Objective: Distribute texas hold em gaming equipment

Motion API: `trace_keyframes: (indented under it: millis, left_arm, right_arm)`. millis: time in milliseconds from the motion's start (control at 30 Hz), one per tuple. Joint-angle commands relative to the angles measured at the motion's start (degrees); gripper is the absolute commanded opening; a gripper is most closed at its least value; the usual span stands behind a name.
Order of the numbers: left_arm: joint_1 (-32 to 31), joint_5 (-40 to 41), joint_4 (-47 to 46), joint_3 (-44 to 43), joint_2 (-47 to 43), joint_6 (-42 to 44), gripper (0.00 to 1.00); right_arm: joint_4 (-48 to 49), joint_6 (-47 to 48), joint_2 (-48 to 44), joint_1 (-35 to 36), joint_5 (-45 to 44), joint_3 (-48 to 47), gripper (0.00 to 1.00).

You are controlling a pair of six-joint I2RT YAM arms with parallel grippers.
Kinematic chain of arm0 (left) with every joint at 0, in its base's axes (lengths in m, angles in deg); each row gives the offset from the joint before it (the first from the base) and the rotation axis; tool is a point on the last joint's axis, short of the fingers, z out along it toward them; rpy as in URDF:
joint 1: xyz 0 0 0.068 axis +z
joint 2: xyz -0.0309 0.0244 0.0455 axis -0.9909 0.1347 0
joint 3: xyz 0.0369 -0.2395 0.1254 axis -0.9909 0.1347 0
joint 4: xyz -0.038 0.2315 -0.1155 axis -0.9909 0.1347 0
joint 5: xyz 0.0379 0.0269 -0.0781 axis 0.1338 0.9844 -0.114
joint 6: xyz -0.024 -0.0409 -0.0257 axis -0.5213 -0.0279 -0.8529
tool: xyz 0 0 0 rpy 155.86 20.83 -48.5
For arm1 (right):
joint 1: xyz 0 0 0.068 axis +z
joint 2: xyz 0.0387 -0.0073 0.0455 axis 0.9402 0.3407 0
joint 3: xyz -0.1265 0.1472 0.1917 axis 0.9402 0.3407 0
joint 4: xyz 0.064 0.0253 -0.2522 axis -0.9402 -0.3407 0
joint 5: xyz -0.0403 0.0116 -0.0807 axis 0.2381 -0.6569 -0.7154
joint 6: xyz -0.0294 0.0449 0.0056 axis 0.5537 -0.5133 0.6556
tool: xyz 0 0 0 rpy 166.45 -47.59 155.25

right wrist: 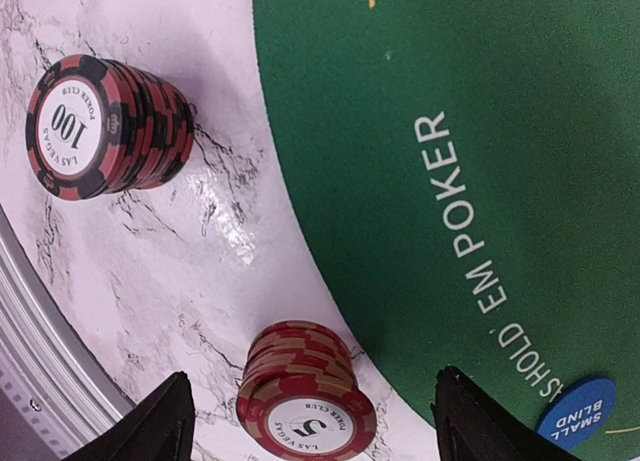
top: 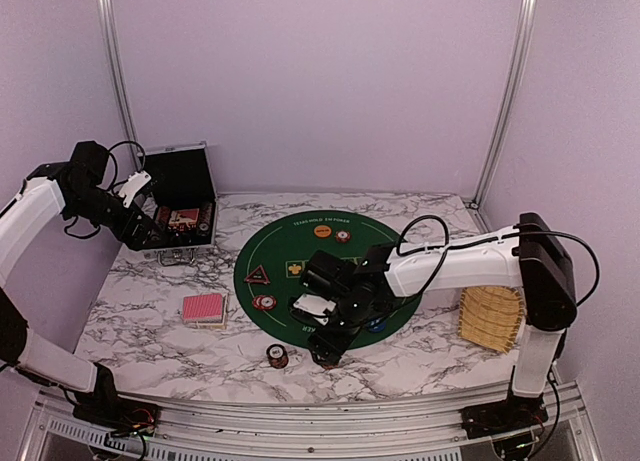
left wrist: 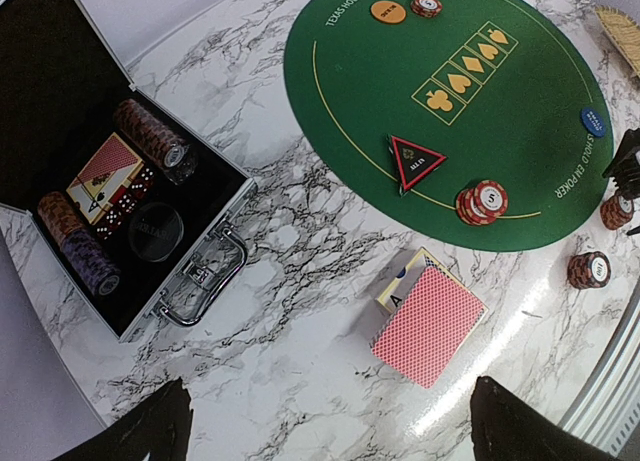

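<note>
Reading right claw point(top: 326, 347) as released: spread wide, low over the tabletop point(right wrist: 215, 271), straddling the 5 chip stack point(right wrist: 305, 406) with daylight on both sides, gripping nothing. Same for left claw point(left wrist: 325, 436): released, empty, hanging up by the case point(left wrist: 60, 101). Stack parked right at the green mat point(right wrist: 450, 131) rim, chips staggered, not square. Main risk: closing off-centre, shoving the stack before pinching, shearing top chips off. Second: squeezing only the middle chips, dropping the bottom ones on lift. Third: clipping the 100 chip stack point(right wrist: 105, 126) nearby, or sending loose chips rolling off the near edge, close by. No threat to card deck point(left wrist: 430, 326), triangle marker point(left wrist: 415, 161) or orange button point(left wrist: 388, 12), all well apart. Best to centre first, close slow.
</note>
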State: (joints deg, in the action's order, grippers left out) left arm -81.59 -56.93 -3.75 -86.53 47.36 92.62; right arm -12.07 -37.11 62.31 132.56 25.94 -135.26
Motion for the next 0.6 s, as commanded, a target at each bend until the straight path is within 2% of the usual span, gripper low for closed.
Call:
trace_keyframes:
  millis: [0,567]
  left_arm:
    - [-0.2,-0.2,1.7,-1.0,-0.9,0.0,0.99]
    - [-0.3,-0.1,1.6,-1.0,-1.0,0.1,0.99]
  right_arm:
    - [1.5,0.5,1.2,-0.2,1.0,0.0,0.79]
    - [2.8,0.7,2.1,-0.8,1.5,1.1,0.61]
